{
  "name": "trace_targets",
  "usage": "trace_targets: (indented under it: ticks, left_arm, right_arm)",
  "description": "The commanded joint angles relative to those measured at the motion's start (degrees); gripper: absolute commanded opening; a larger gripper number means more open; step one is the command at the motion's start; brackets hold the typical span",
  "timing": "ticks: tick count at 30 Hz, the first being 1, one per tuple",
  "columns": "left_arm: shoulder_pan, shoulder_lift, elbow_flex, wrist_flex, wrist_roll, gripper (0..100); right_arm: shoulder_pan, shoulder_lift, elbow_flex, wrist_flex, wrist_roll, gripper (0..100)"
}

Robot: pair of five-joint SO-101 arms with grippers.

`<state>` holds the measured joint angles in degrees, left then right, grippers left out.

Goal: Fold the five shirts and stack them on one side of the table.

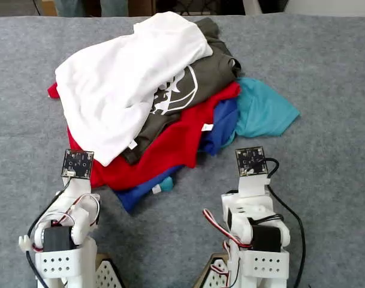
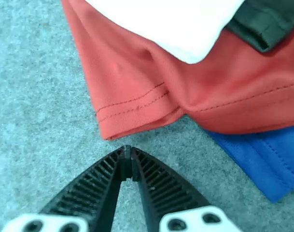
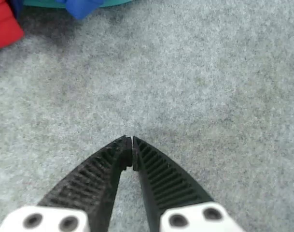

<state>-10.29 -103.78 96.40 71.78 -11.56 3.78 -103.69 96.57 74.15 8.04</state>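
Note:
Several shirts lie in one loose heap at the middle back of the table. A white shirt [image 1: 125, 78] is on top, over a dark grey printed shirt [image 1: 197, 75], a red shirt [image 1: 164, 147], a blue shirt [image 1: 221, 123] and a teal shirt [image 1: 263, 111]. My left gripper [image 2: 127, 153] is shut and empty above the felt, just short of the red shirt's hem [image 2: 137, 104]. My right gripper [image 3: 132, 145] is shut and empty over bare felt, with the red shirt [image 3: 4, 29] and blue shirt [image 3: 81, 7] corners farther off. Both arms stand at the near edge.
Grey felt [image 1: 326, 72] covers the whole table. Open felt lies to the right of the heap and in front of it between the two arm bases. The left arm base [image 1: 62, 252] and right arm base [image 1: 254, 240] stand at the front edge.

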Motion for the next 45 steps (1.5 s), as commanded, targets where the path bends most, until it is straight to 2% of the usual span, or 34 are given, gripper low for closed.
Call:
trace_targets:
  ticks: [1,12,23,28,32,35,38,41,44,45]
  left_arm:
    - [-0.48,-0.44,0.84,0.09,0.18,3]
    - [-0.48,-0.44,0.84,0.09,0.18,3]
    - [1.01,-0.44,0.84,0.09,0.09,3]
    - [0.92,-0.44,0.84,0.09,0.09,3]
    - [-0.31,-0.44,0.84,1.23,-0.35,3]
    - [-0.92,-0.44,-1.54,0.26,-5.1,3]
    - [-4.53,-0.44,-7.08,0.18,-14.15,3]
    - [-8.22,-0.35,-14.11,0.7,-20.92,3]
    - [-13.32,-0.35,-22.46,0.0,-19.78,3]
    - [-14.99,-0.26,-25.54,-1.14,-18.46,3]
  right_arm:
    - [-0.26,-3.74,-0.04,0.18,0.0,1.8]
    - [-0.7,-3.74,-0.04,0.18,-0.09,2.1]
    - [-3.87,-3.74,-0.04,0.09,-0.09,1.8]
    - [-7.12,-3.74,-0.04,0.09,-0.09,1.8]
    - [-6.95,-3.74,-0.22,-0.18,0.18,1.8]
    - [-6.51,-3.74,-3.47,-0.18,0.18,2.1]
    - [-6.33,-3.3,-10.86,-0.09,0.62,2.1]
    - [-6.42,-3.3,-19.47,-2.29,8.0,3.1]
    - [-5.01,-3.21,-26.77,-8.62,17.76,8.1]
    - [-4.75,-3.21,-28.53,-11.6,18.55,9.3]
